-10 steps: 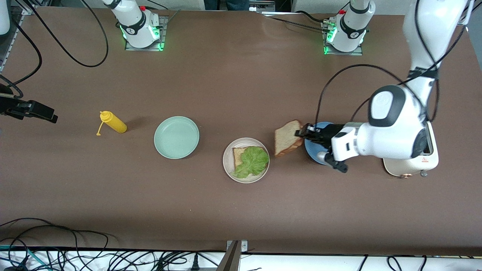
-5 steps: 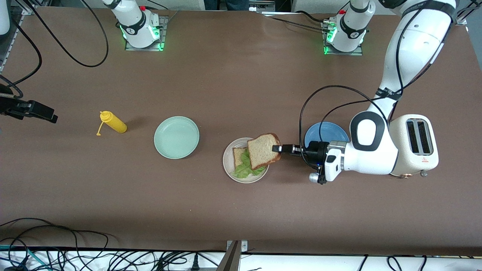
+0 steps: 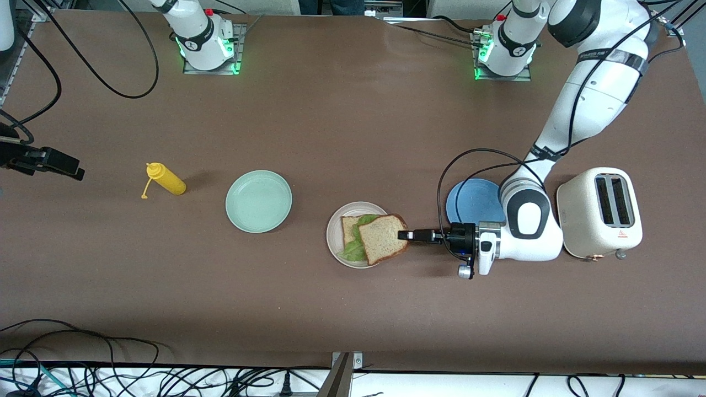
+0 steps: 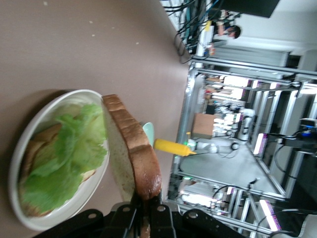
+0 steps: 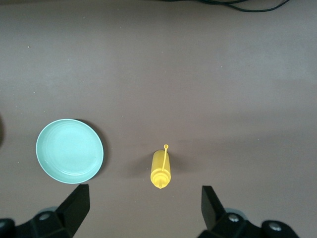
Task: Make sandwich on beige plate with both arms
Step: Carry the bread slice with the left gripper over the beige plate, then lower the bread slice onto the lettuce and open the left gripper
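Two brown bread slices are in play: one lies under the ruffled green lettuce leaf (image 3: 359, 242) on the round beige plate (image 3: 333, 238), while the left gripper (image 3: 405, 235) pinches the top slice (image 3: 385, 238) by its edge, tilted over the plate's rim. Released there, it could slide off. The right gripper (image 5: 143, 204) waits open above the yellow squeeze bottle (image 5: 160, 171)

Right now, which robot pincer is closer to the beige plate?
Left. The left pincer holds bread over the beige plate. The right pincer is open above the mustard bottle.
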You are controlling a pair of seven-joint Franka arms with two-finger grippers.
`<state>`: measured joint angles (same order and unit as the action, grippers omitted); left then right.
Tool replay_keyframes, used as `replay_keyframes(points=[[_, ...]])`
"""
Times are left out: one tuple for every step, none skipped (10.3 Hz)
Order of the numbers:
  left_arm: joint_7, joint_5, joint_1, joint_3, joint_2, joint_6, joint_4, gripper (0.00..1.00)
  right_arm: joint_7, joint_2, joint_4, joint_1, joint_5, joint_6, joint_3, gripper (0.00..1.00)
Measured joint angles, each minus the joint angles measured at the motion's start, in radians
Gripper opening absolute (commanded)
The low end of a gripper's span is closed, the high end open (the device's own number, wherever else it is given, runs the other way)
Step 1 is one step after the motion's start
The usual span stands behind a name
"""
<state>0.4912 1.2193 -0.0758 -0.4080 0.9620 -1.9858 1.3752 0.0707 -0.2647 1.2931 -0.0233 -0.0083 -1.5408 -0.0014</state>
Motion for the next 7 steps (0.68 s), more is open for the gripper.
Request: replay_keyframes(points=[[0.021,0.02,0.007,-0.004,0.003,0.001,0.0,0.0,0.0,0.0,0.0,0.0,0.0,0.0,0.0,1.0],[0.052,0.024,0.02,-0.009,0.004,0.001,0.002,0.0,0.0,0.0,0.0,0.0,0.001,0.0,0.001,1.0],[0.092,0.026,0.042,-0.011,0.006,0.002,0.008,0.0,0.0,0.0,0.0,0.0,0.001,0.0,0.001,1.0],[0.134,0.027,0.072,-0.011,0.014,0.001,0.015,0.0,0.0,0.0,0.0,0.0,0.001,0.0,0.001,1.0],[0.17,0.027,0.1,-0.005,0.024,-0.005,0.016,0.0,0.0,0.0,0.0,0.0,0.001,0.0,0.001,1.0],[0.21,0.027,0.113,0.012,0.032,-0.009,0.016,0.03,0.0,0.0,0.0,0.0,0.001,0.0,0.001,1.0],[0.25,0.027,0.112,0.03,0.039,-0.009,0.017,0.03,0.0,0.0,0.0,0.0,0.001,0.0,0.001,1.0]])
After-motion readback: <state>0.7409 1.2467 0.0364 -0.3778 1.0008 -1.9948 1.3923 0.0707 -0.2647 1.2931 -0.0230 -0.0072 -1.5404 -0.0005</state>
